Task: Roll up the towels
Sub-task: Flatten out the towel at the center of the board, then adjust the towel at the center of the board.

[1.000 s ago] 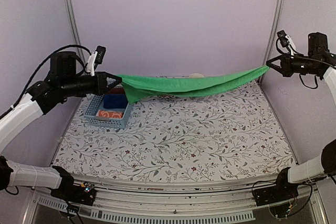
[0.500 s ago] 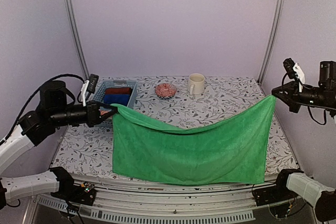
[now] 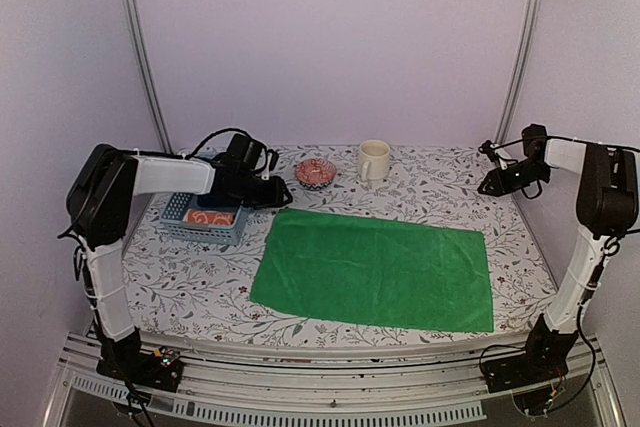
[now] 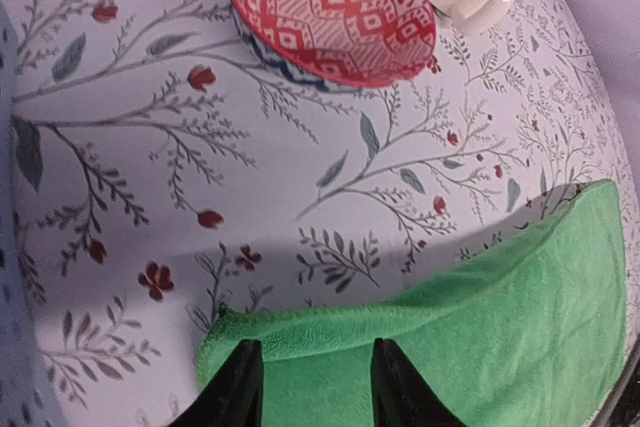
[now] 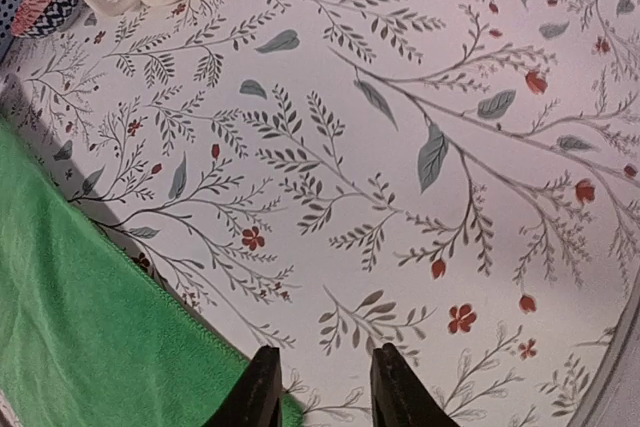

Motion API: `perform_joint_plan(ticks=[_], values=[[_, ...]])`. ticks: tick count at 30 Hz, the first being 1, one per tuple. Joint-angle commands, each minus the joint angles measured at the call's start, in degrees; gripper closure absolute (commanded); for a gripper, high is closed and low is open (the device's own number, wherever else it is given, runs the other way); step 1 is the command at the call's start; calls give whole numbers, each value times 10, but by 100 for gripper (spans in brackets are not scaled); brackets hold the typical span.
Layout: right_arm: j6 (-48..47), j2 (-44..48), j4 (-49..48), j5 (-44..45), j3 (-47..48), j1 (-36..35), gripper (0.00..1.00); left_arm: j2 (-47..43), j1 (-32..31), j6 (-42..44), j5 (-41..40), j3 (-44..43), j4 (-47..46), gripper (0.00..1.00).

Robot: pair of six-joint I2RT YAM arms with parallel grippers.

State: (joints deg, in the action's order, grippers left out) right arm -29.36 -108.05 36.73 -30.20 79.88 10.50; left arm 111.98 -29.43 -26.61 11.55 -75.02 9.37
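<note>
Green towel was spread flat on the table. Left gripper and right gripper were seen part-open, empty, at its 11 and 1 o'clock corners. A skewed roll could be caused by uneven pinching.

Green towel: you see a plain bright green cloth, spread flat in a single layer on the counter, not rolled.
Green towel, place: from the counter's middle out toward 4 o'clock, long sides running 9 to 3 o'clock, slightly skewed.
Green towel, far-left corner: its edge bunches into a low ridge.
Orange towel: orange with white print, in the blue basket at 10 o'clock, apart from the green one. You cannot tell whether it is rolled or folded.
</note>
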Motion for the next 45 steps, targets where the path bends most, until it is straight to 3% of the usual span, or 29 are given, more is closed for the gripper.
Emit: perform_joint_plan(ticks=[1,8,11,18,26,35,42,45], values=[[52,24,-5,2,62,-1,61,-5,6,16,-43,-48,7,58],[-17,188,97,-89,-66,-2,58,-86,-18,16,0,46,40,60],[-82,265,157,-112,-135,-7,58,-123,-38,25,14,95,82,73],[-207,366,224,-35,-262,-49,65,-196,-70,10,0,174,174,99],[-275,342,240,3,-326,-91,74,-203,-79,3,43,219,200,100],[-297,281,210,73,-379,-155,80,-157,-105,-9,32,240,202,100],[-300,248,171,123,-424,-158,80,-157,-119,-29,17,271,215,100],[-299,238,152,141,-438,-157,85,-166,-129,-41,24,294,217,100]])
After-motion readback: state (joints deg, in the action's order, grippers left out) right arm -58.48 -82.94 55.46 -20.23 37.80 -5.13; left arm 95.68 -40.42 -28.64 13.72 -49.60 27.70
